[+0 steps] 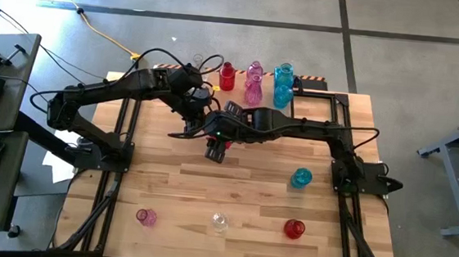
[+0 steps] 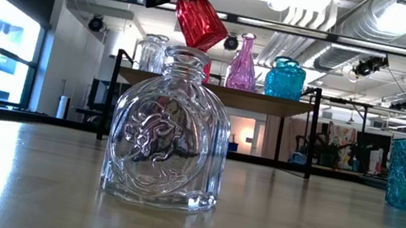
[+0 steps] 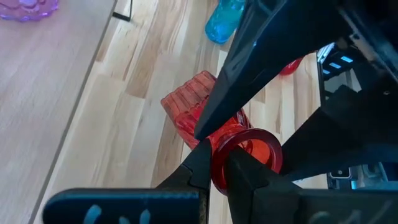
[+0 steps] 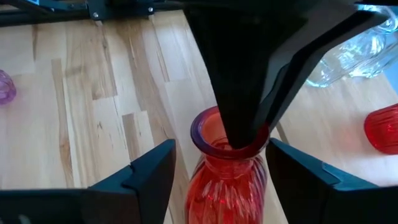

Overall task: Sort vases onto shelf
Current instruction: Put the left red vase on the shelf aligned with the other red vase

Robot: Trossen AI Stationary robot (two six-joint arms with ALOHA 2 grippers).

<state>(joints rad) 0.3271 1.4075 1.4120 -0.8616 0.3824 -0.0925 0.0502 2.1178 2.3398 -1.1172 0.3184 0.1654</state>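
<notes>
Vase, red, tilted above mid-table, rim clenched by left gripper; right gripper released, fingers flanking its neck; shelf holding other vases.

Slatted wooden tabletop is carrying pink vase, clear vase, red vase, blue vase; shelf at far edge is holding red, pink, blue, clear ones.
</notes>
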